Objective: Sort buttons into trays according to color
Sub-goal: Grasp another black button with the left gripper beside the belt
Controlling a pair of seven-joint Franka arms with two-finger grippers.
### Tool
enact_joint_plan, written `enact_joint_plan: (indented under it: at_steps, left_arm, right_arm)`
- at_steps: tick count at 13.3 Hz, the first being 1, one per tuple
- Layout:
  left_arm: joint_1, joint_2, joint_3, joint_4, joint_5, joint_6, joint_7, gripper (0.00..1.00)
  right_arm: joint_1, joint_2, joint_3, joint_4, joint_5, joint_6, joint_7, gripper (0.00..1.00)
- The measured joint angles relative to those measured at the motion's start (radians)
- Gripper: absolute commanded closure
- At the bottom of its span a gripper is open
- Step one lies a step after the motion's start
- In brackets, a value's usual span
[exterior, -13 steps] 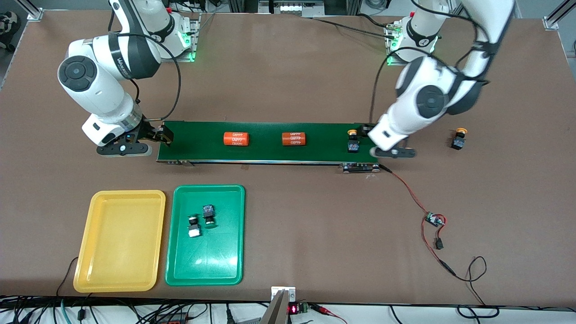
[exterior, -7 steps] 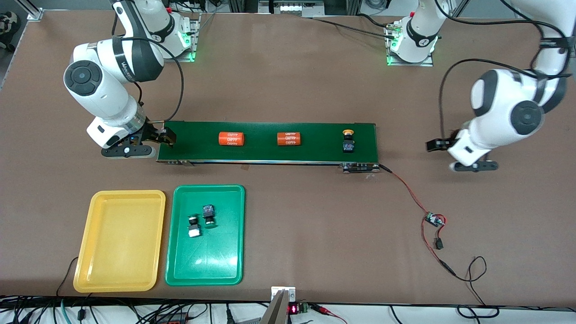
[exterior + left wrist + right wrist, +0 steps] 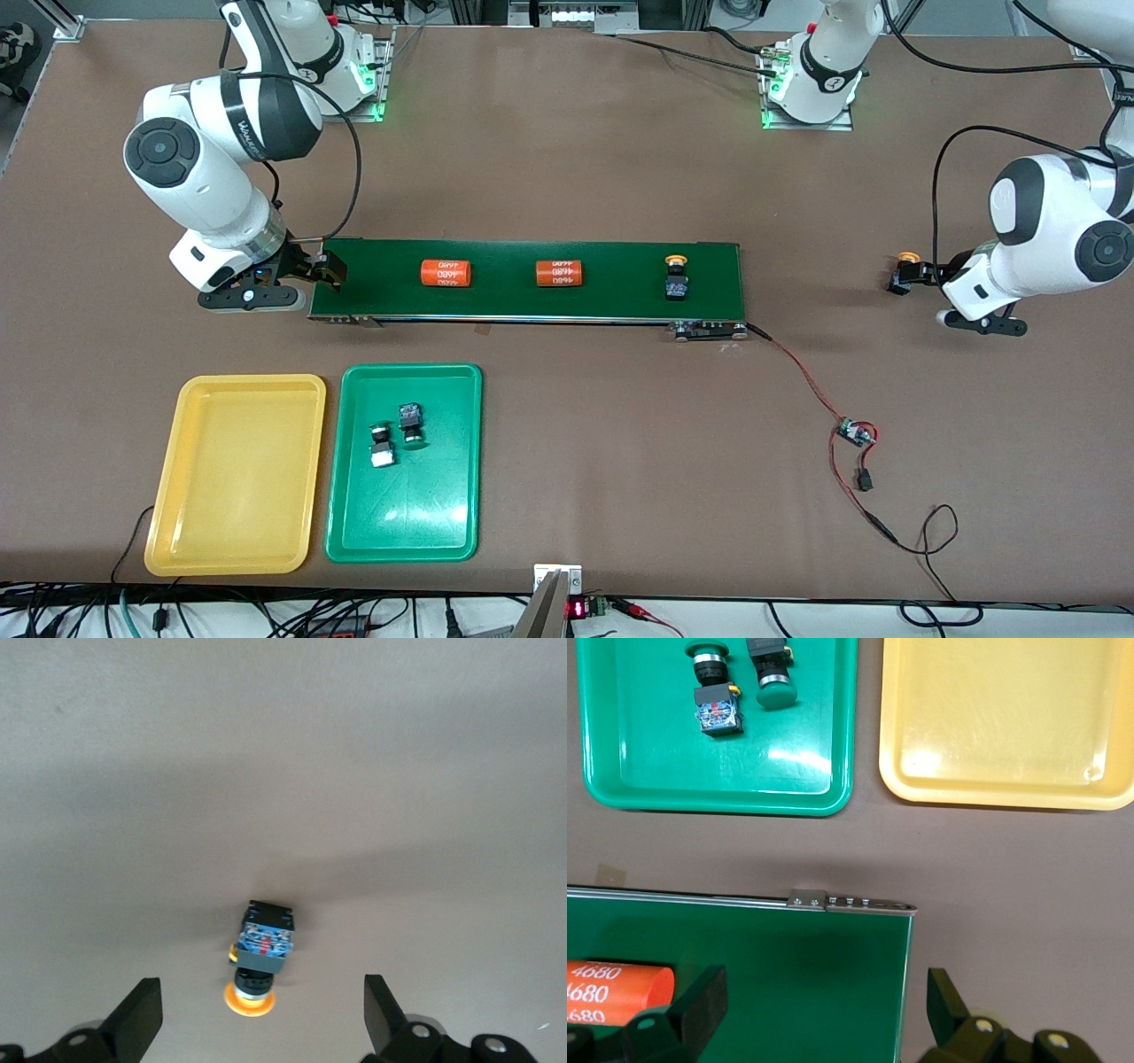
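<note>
Two green-capped push buttons (image 3: 396, 432) lie close together in the green plastic tray (image 3: 404, 532), which sits beside the yellow plastic tray (image 3: 235, 540) near the tabletop's front-camera edge, toward the right arm's end. One yellow-capped button (image 3: 677, 277) stands on the long dark-green belt (image 3: 620, 275), near the belt's end toward the left arm; two orange cylinders with white print (image 3: 501, 273) lie farther along the belt. A second yellow-capped button (image 3: 903, 273) sits on the bare brown tabletop (image 3: 567, 177) off that belt end, just beside the left gripper (image 3: 982, 321). Right gripper (image 3: 282, 283) hovers at the belt's other end.

Left wrist view: left gripper (image 3: 263, 1020) fingers spread wide, holding nothing; the yellow-capped button (image 3: 261, 952) lies on its side on the tabletop between them.

Right wrist view: right gripper (image 3: 824, 1005) fingers also spread wide and empty, over the belt's end (image 3: 788, 966). Both trays visible; the yellow tray (image 3: 1001, 788) holds no buttons.
</note>
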Motion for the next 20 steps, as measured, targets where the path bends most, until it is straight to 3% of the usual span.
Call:
enact_joint_plan:
  at_steps: [17,18,19,20]
  left_arm:
    - [0.061,0.137,-0.003,-0.091,0.038,0.130,0.054,0.00]
    - [0.066,0.140,-0.003,-0.095,0.038,0.130,0.055,0.03]
    - [0.068,0.142,-0.003,-0.098,0.038,0.130,0.056,0.20]
    - [0.070,0.143,-0.003,-0.100,0.038,0.130,0.056,0.44]
  right_arm:
    - [0.000,0.007,0.000,0.000,0.000,-0.001,0.000,0.00]
    - [0.000,0.007,0.000,0.000,0.000,-0.001,0.000,0.00]
    - [0.000,0.007,0.000,0.000,0.000,-0.001,0.000,0.00]
    - [0.000,0.007,0.000,0.000,0.000,-0.001,0.000,0.00]
